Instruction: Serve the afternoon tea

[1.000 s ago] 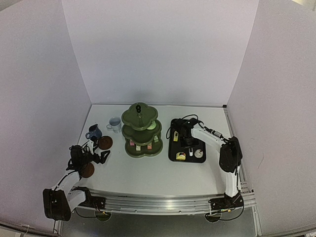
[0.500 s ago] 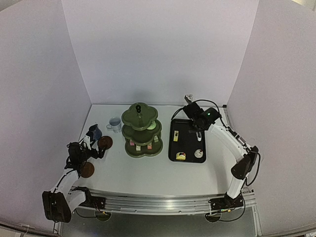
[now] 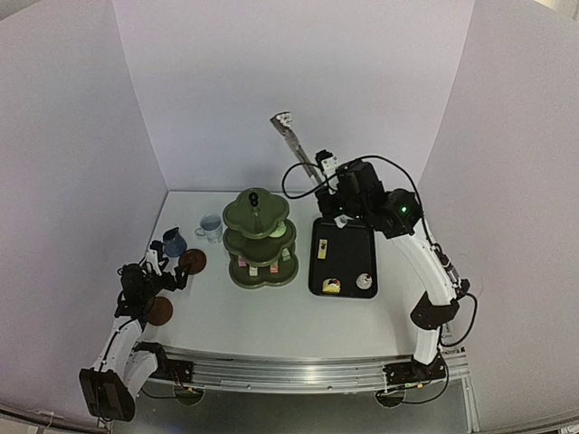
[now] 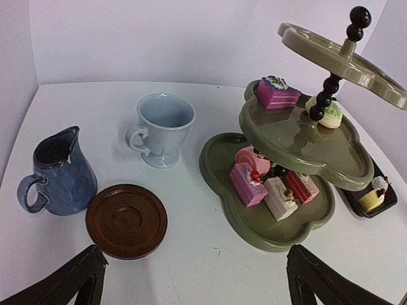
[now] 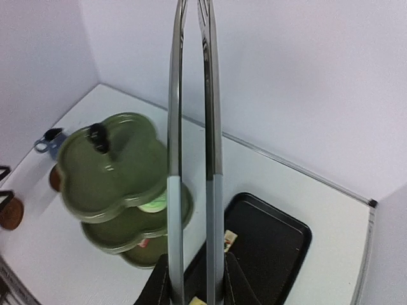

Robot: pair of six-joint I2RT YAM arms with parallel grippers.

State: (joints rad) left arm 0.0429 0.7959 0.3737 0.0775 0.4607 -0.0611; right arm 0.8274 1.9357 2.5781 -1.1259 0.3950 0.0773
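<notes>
Right hand (image 3: 328,177): closed on the handle end of the metal tongs (image 3: 294,140), held high above the worktop (image 3: 289,316), just right of the stand's (image 3: 260,240) top tier and behind the far end of the black tray (image 3: 348,249).

Tongs: long axis runs up and leftward from the hand, tips above and behind the stand's top. The right wrist view shows the two blades close together and near parallel. Whether the tips carry anything cannot be told; they are too small from above and cut off in the wrist view.

Task items right of the stand: a yellow cake (image 3: 332,286) and a white cake (image 3: 365,281) lie at the near end of the tray. A smaller piece (image 3: 323,242) lies further back on it. All are below the right hand, on the side away from the tong tips.

Stand: lower and middle tiers hold cakes; top tier bare.

Left hand (image 3: 172,273): fully open, empty, low over the worktop, well left of the stand. One brown saucer (image 4: 127,220) lies just ahead of it, with the dark blue jug (image 4: 60,175) and pale mug (image 4: 164,127) beyond. The second saucer (image 3: 160,311) lies nearer the arm's base.

Judgement: the right arm is nearer the tray cakes, and the tongs would need tipping down. The jug, mug and saucers fall to the left arm.
</notes>
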